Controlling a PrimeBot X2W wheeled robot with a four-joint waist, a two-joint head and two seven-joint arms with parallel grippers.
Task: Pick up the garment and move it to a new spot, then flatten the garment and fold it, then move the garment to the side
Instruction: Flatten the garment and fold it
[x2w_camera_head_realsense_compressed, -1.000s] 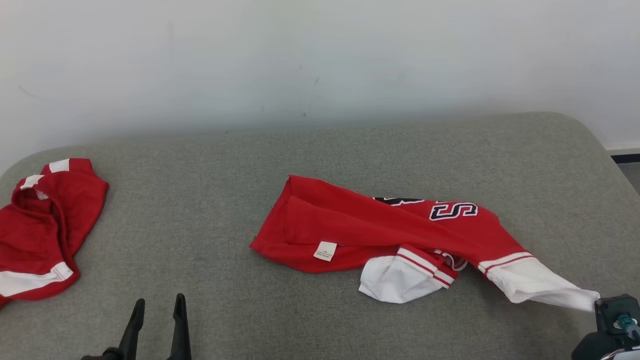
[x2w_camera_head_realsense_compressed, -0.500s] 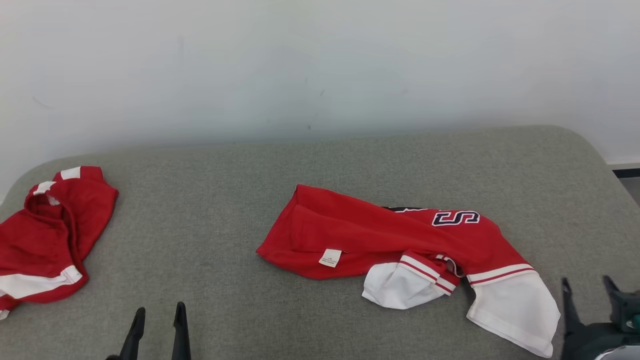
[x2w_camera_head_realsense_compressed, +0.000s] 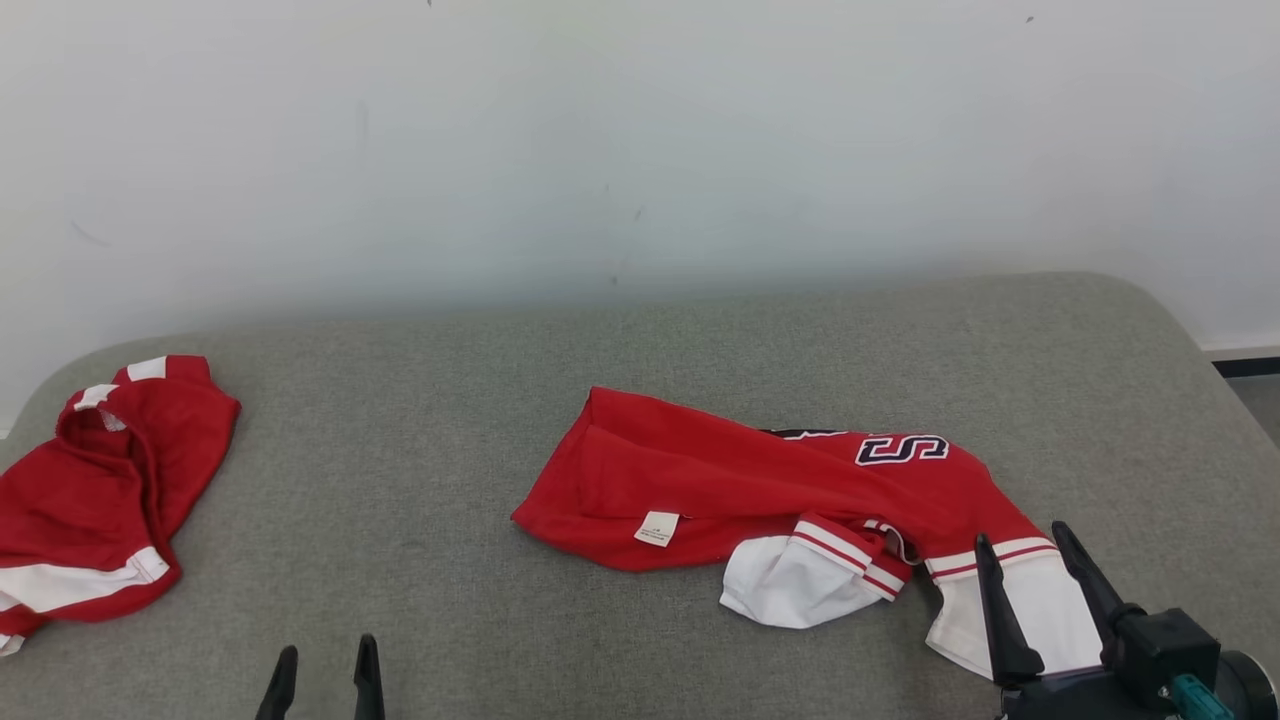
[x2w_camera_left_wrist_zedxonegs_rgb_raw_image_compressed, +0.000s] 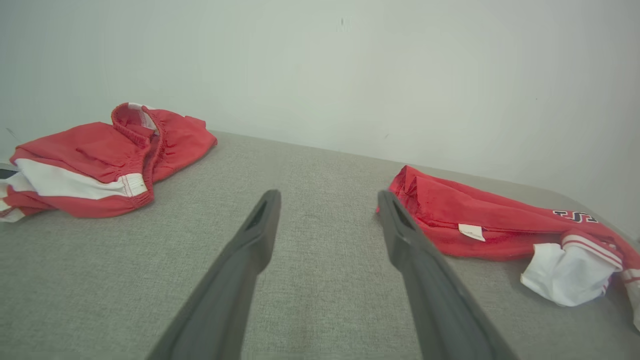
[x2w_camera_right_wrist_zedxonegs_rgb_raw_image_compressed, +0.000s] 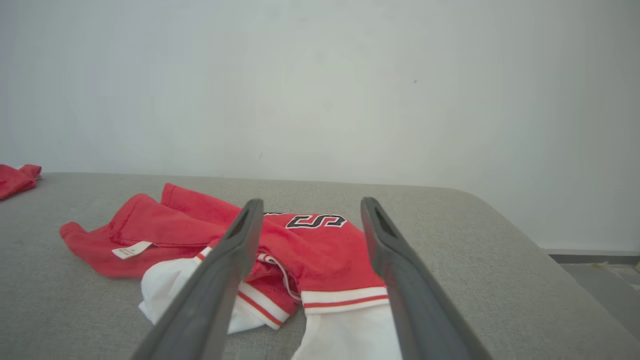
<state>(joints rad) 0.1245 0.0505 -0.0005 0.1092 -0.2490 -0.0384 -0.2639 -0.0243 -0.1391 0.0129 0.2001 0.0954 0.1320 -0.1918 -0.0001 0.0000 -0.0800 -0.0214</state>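
The garment (x2w_camera_head_realsense_compressed: 760, 480) is a red jersey with white sleeve ends and dark lettering, lying crumpled right of centre on the grey padded table (x2w_camera_head_realsense_compressed: 620, 350). It also shows in the left wrist view (x2w_camera_left_wrist_zedxonegs_rgb_raw_image_compressed: 480, 220) and the right wrist view (x2w_camera_right_wrist_zedxonegs_rgb_raw_image_compressed: 310, 245). My right gripper (x2w_camera_head_realsense_compressed: 1022, 538) is open, its fingers hovering over the white sleeve end (x2w_camera_head_realsense_compressed: 1030, 610) at the lower right, holding nothing. In its own view the right gripper (x2w_camera_right_wrist_zedxonegs_rgb_raw_image_compressed: 307, 203) frames the red cloth. My left gripper (x2w_camera_head_realsense_compressed: 325, 652) is open at the bottom left, left of the garment, over bare table (x2w_camera_left_wrist_zedxonegs_rgb_raw_image_compressed: 327, 195).
A second red and white garment (x2w_camera_head_realsense_compressed: 95, 490) lies bunched at the table's left edge, seen again in the left wrist view (x2w_camera_left_wrist_zedxonegs_rgb_raw_image_compressed: 105, 155). A pale wall (x2w_camera_head_realsense_compressed: 640, 150) rises right behind the table. The table's rounded right corner drops to the floor (x2w_camera_right_wrist_zedxonegs_rgb_raw_image_compressed: 595, 272).
My right gripper has let go of the white sleeve and opened; the sleeve has dropped flat on the table. The gripper now stands over it. The head camera has tilted, shifting the whole picture down.
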